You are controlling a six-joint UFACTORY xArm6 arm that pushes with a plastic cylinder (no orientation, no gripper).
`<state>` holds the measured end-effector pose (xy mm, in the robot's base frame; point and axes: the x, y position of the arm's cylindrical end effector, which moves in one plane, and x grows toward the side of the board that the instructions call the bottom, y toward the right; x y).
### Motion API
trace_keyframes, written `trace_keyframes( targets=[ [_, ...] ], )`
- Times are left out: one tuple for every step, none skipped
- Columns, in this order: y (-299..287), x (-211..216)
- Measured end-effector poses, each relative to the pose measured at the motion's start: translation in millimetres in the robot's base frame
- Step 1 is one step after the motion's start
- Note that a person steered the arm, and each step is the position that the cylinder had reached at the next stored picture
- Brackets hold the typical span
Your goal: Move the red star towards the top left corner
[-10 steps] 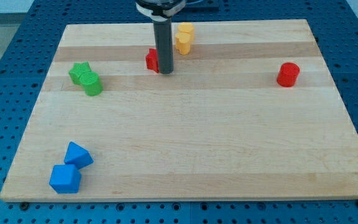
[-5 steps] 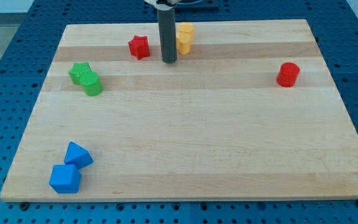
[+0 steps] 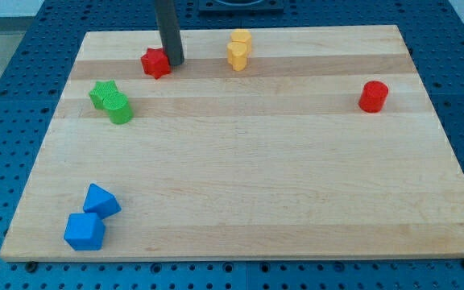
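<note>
Pressing tip [image 3: 173, 61] against right side of red star [image 3: 156, 62], star near board [image 3: 240, 169] top edge, approx. midway betw. yellow blocks [image 3: 238, 48] and top-left corner; no pincer fitted, rod only; recommend contact kept centred, push leftward and slightly up.

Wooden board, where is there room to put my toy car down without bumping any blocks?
The big middle is bare, from the green blocks across to the red cylinder, and down to the bottom right. It's crowded up top: my tip touches the red star, with yellow blocks nearby. Blue blocks fill the bottom left.
</note>
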<state>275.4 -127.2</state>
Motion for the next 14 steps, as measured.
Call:
trace_keyframes(
  targets=[
    [-20.7,0.0],
    [-32.2,0.2],
    [-13.0,27.3],
    [-13.5,61.6],
    [-17.7,80.1],
    [-15.0,67.0],
    [-6.7,58.1],
    [-7.4,43.0],
    [-19.9,41.8],
    [-42.1,30.7],
    [-56.9,28.3],
    [-62.6,18.6],
    [-62.8,18.6],
    [-59.5,18.6]
  ],
)
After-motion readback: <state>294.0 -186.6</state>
